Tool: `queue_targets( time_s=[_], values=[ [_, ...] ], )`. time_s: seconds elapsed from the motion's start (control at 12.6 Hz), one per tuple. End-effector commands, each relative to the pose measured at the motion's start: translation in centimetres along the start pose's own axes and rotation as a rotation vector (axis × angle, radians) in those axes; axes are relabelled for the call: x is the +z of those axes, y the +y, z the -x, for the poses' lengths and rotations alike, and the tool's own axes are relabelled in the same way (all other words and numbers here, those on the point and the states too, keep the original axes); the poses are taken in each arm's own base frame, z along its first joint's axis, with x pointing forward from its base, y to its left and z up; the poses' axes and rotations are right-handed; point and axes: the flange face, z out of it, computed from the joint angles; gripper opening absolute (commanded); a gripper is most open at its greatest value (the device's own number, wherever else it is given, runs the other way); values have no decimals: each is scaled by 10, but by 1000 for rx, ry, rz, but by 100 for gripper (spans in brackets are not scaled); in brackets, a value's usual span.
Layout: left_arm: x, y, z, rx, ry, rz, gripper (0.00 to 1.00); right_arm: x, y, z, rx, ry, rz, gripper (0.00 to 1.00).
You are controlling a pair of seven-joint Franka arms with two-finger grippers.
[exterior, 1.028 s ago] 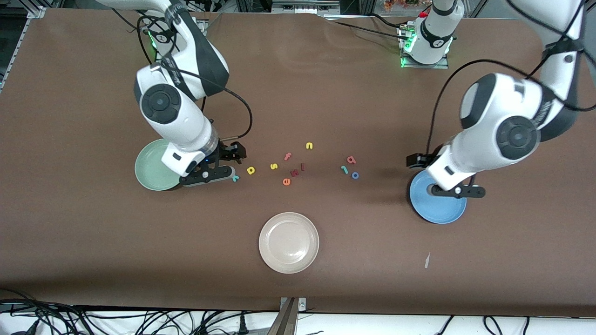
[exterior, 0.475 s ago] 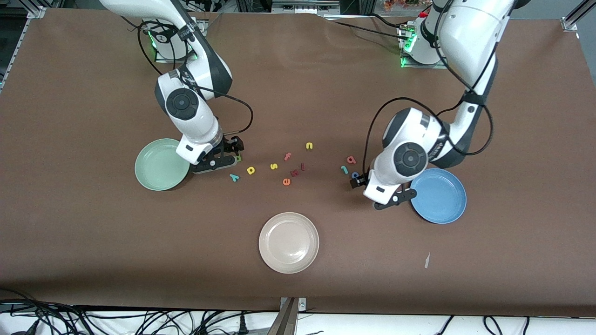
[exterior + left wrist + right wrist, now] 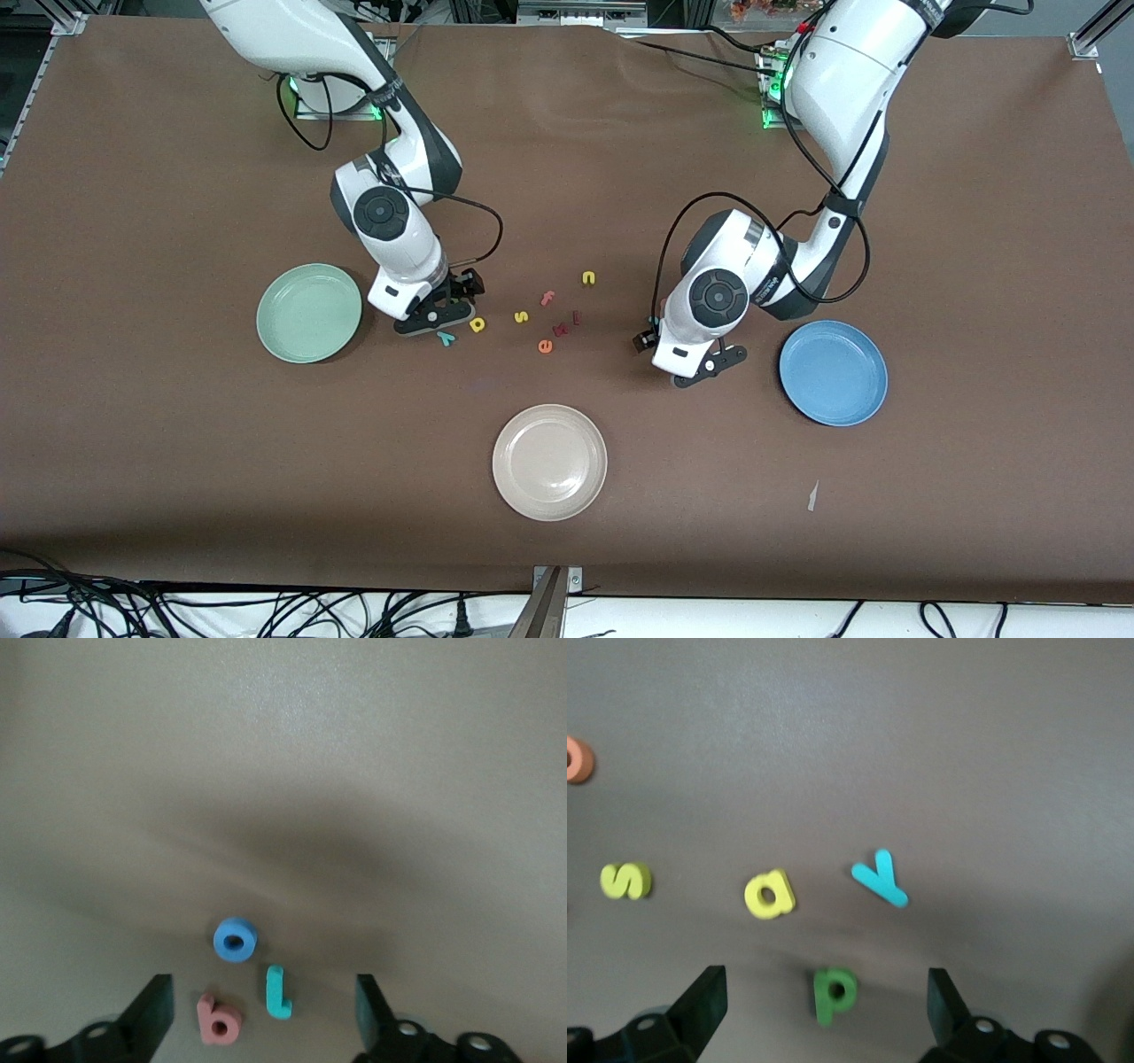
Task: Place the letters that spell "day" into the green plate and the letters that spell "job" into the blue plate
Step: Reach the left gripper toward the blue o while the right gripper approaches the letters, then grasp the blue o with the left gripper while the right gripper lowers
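The dark green d (image 3: 833, 992) lies on the table between the fingers of my open right gripper (image 3: 824, 1008); in the front view that gripper (image 3: 434, 319) hides it. Beside it are the yellow a (image 3: 477, 324) and teal y (image 3: 446, 338). My open left gripper (image 3: 264, 1017) hangs low over the red-pink b (image 3: 218, 1020) and teal j (image 3: 277, 992), with the blue o (image 3: 235, 939) just past its fingertips. The left arm's hand (image 3: 700, 365) covers these three in the front view. The green plate (image 3: 308, 313) and blue plate (image 3: 833, 372) hold nothing.
A beige plate (image 3: 549, 462) sits nearer the front camera, mid-table. Loose letters lie between the two grippers: yellow s (image 3: 521, 316), pink f (image 3: 548, 298), yellow n (image 3: 588, 277), orange e (image 3: 545, 346) and two dark red ones (image 3: 567, 323).
The left arm swung from over the blue plate to over the j, o and b. The right gripper moved from the green plate's edge to over the d.
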Motion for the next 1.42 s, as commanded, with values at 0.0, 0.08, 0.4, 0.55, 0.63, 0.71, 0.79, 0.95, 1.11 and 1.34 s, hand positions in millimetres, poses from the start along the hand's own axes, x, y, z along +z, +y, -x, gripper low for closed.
queue_targets(
  time_s=[0.0, 0.08, 0.4, 0.55, 0.63, 0.71, 0.79, 0.95, 1.11, 1.34],
  values=[
    [15, -9, -1, -19, -3, 8, 57, 0, 12, -25, 4, 45, 16, 100],
    [20, -9, -1, -20, -6, 3, 54, -3, 20, -30, -15, 53, 23, 100],
    [32, -10, -1, -21, -17, -9, 50, 20, 36, -33, -25, 30, 42, 100],
    [34, -12, -2, -21, -18, -14, 50, 23, 30, -31, -27, 27, 38, 100],
    [37, -12, -1, -20, -21, -18, 50, 25, 30, -30, -27, 24, 38, 100],
    [37, -13, -1, -21, -23, -21, 50, 26, 28, -29, -30, 22, 38, 100],
    [40, -16, -1, -24, -26, -26, 50, 30, 27, -28, -32, 19, 39, 100],
    [40, -16, -1, -25, -27, -25, 46, 34, 25, -28, -34, 23, 37, 100],
    [45, -19, -5, -39, -34, -26, 39, 39, 22, -26, -40, 18, 39, 99],
    [46, -20, -6, -40, -34, -26, 11, 44, 18, -25, -47, 23, 36, 92]
  ],
)
